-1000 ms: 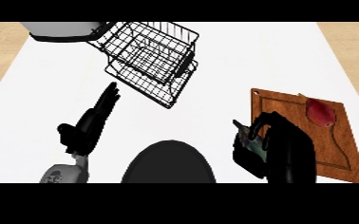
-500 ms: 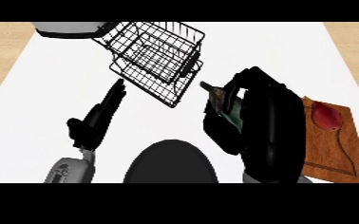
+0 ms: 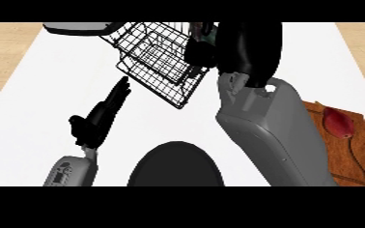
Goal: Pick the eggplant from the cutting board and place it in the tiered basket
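Bench (image 3: 43, 87): white, and it holds everything here. Its near part is hidden by my arms.
My left hand (image 3: 100, 118): it is on the left, above the bench. The fingers are straight and point up toward the basket. It holds nothing and touches nothing that I can see.
Grey thing (image 3: 78, 28): it is at the top left, just beside the basket. Its top is cut off, so I cannot tell what it is.
Tiered basket (image 3: 153, 60): made of black wire, and it looks tipped over to one side from up here. Its right side is hidden behind my right hand.
Dark round shape (image 3: 171, 166): it is low in the middle. Its bottom is cut off, and I cannot tell what it is.
Eggplant (image 3: 204, 33): only a small dark bit with some green peeks out by my right hand. It is up over the right edge of the basket. Most of it is hidden.
My right hand (image 3: 242, 48): black, with the fingers curled around the eggplant.
My right forearm (image 3: 274, 130): big and grey. It covers the left part of the cutting board.
Cutting board (image 3: 349, 159): brown wood, at the far right, cut off by the edge.
Red thing (image 3: 338, 122): it lies on the board. I cannot tell what it is.
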